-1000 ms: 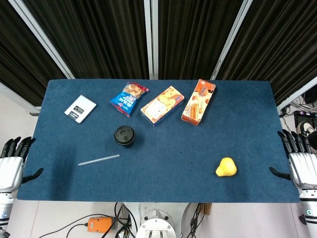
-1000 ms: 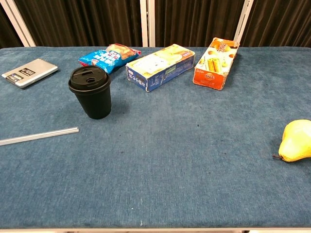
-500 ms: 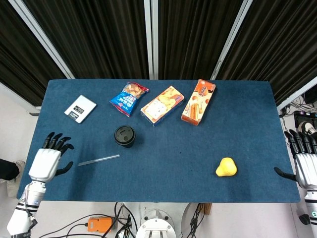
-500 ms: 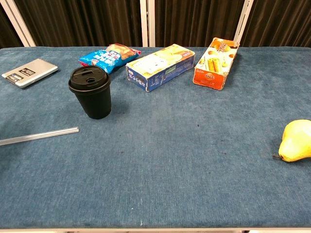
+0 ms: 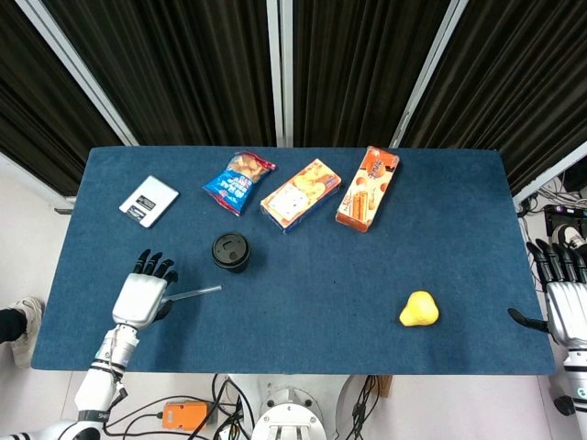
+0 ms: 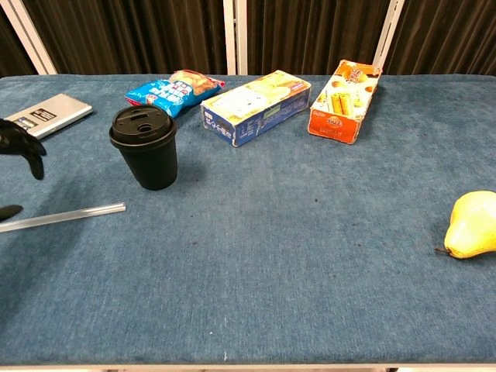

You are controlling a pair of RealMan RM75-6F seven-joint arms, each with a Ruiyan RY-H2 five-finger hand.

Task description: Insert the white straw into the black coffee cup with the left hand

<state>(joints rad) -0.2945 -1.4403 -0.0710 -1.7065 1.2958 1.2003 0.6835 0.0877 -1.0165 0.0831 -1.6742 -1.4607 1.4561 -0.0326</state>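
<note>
The black coffee cup (image 5: 230,251) stands upright with its lid on, left of the table's middle; the chest view shows it too (image 6: 146,147). The white straw (image 5: 197,292) lies flat on the blue cloth in front of it, running left (image 6: 66,216). My left hand (image 5: 142,292) hovers over the straw's left end, fingers spread and holding nothing; only its dark fingertips (image 6: 22,147) show at the chest view's left edge. My right hand (image 5: 561,298) hangs open off the table's right edge.
Along the far side lie a grey scale (image 5: 149,201), a blue snack bag (image 5: 238,181), a yellow-blue box (image 5: 301,193) and an orange box (image 5: 368,188). A yellow pear (image 5: 418,309) sits front right.
My left hand has moved from beside the table's left edge rightward over the cloth to the straw's left end. The right hand has barely shifted.
</note>
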